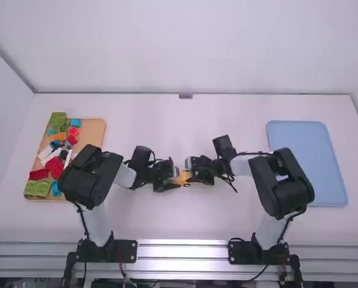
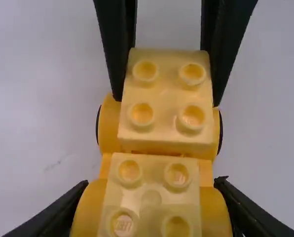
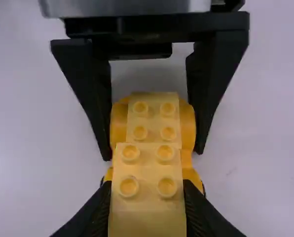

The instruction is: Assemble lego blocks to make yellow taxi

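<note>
Evidently part-built: yellow plastic wheeled base [image 2: 108,126] at middle of white bench [image 1: 185,222], clamped by left gripper [image 3: 152,151]; one pale-yellow studded block [image 2: 151,170] apparently fitted. Right gripper [image 2: 167,98] clamps a second yellow block [image 2: 166,133]; its final seating (contact unclear) probably remains.

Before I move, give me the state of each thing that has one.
Left gripper, shut on wheeled yellow base
Right gripper, shut on yellow four-stud block
Wheeled yellow base, upright, held
Yellow four-stud block, studs up, seating unclear
Loose blocks, gathered on tan tray
Blue tray, lying flat
</note>
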Robot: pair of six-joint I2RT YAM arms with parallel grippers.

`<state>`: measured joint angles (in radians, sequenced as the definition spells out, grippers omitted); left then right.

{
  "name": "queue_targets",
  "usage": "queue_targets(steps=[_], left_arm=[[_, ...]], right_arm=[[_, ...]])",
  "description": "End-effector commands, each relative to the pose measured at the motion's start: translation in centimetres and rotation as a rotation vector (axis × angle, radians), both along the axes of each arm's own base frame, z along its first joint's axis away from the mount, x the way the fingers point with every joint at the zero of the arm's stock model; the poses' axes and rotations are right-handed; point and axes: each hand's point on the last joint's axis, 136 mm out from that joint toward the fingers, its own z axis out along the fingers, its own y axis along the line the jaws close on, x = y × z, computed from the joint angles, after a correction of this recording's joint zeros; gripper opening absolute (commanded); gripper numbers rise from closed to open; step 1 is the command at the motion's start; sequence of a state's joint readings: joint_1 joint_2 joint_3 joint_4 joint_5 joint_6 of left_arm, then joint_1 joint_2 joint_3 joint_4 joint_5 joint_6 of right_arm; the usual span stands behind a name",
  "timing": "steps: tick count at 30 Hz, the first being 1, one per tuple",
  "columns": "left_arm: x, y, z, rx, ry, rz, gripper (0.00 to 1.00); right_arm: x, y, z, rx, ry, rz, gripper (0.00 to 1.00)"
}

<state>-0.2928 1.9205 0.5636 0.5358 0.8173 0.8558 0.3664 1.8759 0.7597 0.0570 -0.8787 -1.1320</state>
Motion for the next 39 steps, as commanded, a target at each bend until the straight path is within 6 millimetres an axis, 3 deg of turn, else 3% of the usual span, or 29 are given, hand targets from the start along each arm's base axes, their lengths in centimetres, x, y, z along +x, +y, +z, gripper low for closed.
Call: queue_targets(steps=[1,17,25,32,36,39], left_arm=[[-0.5,-0.2,-0.4,0.002,0.022,-0.009,0.61],[-0.5,-0.2,-0.4,0.001,0.022,-0.009,0.63],[-0.5,-0.2,-0.4,0.001,0.022,-0.009,0.63],[-0.5,-0.2,-0.4,0.002,0.022,-0.009,0.63],[-0.5,-0.2,-0.4,0.002,0.024,-0.010,0.64],[-0.6,-0.2,-0.5,0.004,0.030,-0.009,0.64]], right_arm=[[-0.4,-0.1,-0.6,-0.007,0.053,-0.038,0.19],[-0.4,0.1,-0.3,0.011,0.055,-0.034,0.24],[-0.3,0.0,-0.3,0.009,0.052,-0.035,0.53],[-0.2,0.1,-0.2,0.015,0.052,-0.037,0.56],[0.1,0.7,0.9,0.067,0.037,-0.022,0.58],[0.1,1.0,2.9,0.118,0.008,0.012,0.58]])
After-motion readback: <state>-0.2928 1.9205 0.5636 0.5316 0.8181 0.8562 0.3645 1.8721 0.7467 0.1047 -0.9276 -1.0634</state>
